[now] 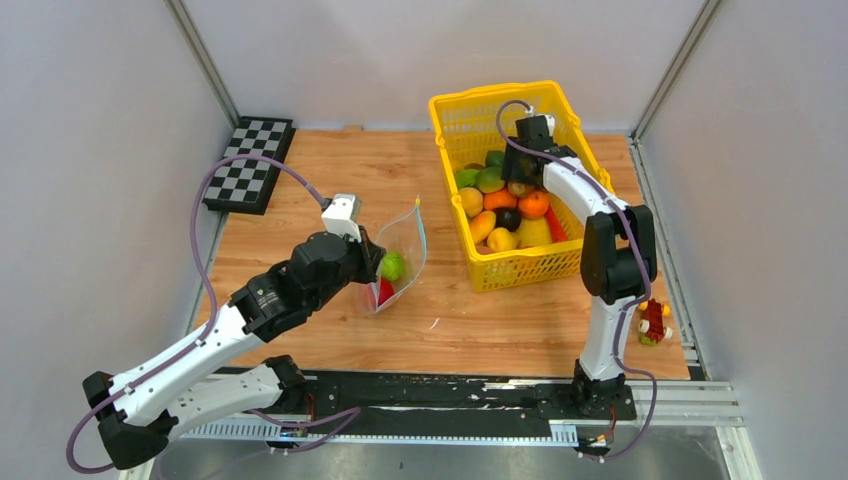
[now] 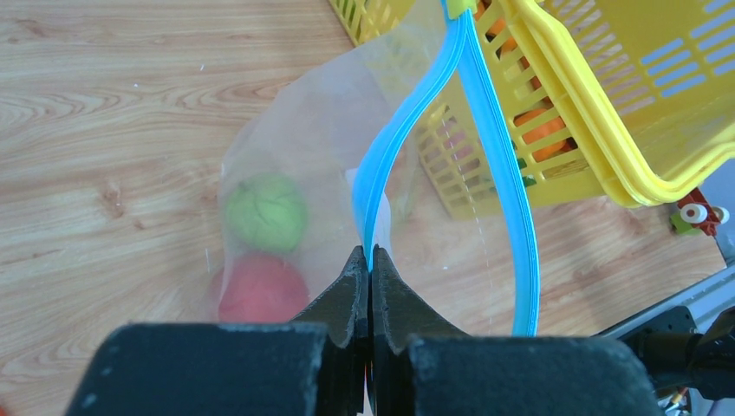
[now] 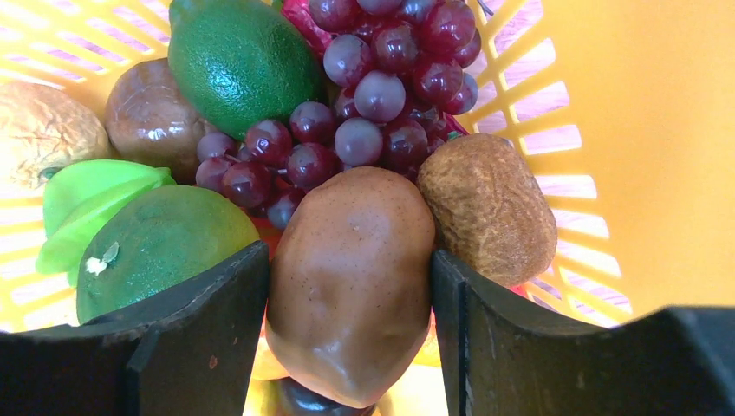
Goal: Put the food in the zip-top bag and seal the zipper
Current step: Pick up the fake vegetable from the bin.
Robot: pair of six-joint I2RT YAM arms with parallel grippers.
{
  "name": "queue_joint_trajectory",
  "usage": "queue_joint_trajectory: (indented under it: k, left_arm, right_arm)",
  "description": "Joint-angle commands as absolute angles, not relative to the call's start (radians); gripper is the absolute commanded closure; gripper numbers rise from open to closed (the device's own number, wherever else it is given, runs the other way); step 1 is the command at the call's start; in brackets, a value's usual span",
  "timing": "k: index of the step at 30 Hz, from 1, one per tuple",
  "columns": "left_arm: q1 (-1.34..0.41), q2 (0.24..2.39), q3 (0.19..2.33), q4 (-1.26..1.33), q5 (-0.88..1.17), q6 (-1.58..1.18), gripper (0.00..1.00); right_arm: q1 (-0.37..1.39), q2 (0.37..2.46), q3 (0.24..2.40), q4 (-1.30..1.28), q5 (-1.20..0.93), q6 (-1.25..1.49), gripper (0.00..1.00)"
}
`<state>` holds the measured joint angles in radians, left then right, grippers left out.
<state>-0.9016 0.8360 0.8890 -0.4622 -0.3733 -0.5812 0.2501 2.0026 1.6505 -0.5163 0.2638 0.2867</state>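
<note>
The clear zip-top bag (image 1: 403,250) (image 2: 303,139) stands on the wooden table, its mouth held open. My left gripper (image 1: 371,263) (image 2: 370,256) is shut on the near strip of the teal-blue zipper (image 2: 407,113); the far strip (image 2: 513,199) bows away. A green fruit (image 2: 266,211) and a red fruit (image 2: 263,288) lie inside the bag. My right gripper (image 1: 519,176) (image 3: 349,269) reaches down into the yellow basket (image 1: 520,270). Its two fingers press both sides of a smooth brown fruit (image 3: 355,208).
The basket holds several fruits: purple grapes (image 3: 381,78), a dark green lime (image 3: 238,61), a rough brown fruit (image 3: 490,208). A checkerboard (image 1: 248,165) lies at the back left. A small toy (image 1: 652,322) sits at the table's right edge.
</note>
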Motion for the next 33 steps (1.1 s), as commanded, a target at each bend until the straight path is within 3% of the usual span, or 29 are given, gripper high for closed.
queue_joint_trajectory:
  k: [1, 4, 12, 21, 27, 33]
  left_arm:
    - [-0.897, 0.817, 0.894, -0.443, -0.373, -0.598, 1.0]
    - [-0.897, 0.824, 0.896, -0.438, -0.366, -0.598, 1.0]
    - [-0.897, 0.84, 0.89, -0.426, -0.353, -0.602, 1.0]
    - [-0.897, 0.842, 0.881, -0.416, -0.348, -0.603, 1.0]
    - [-0.897, 0.847, 0.879, -0.413, -0.348, -0.608, 1.0]
    - [-0.897, 0.848, 0.876, -0.409, -0.342, -0.616, 1.0]
  right_arm:
    - [0.252, 1.957, 1.617, -0.491, 0.152, 0.288, 0.38]
    - [0.252, 1.933, 1.585, -0.483, 0.096, 0.264, 0.43]
    - [0.255, 1.86, 1.477, -0.464, -0.194, 0.159, 0.42]
    - [0.259, 1.784, 1.39, -0.51, -0.292, 0.039, 0.43]
    - [0.259, 1.591, 1.207, -0.374, -0.423, 0.051, 0.44]
    - [0.259, 1.475, 1.151, -0.339, -0.375, 0.098, 0.44]
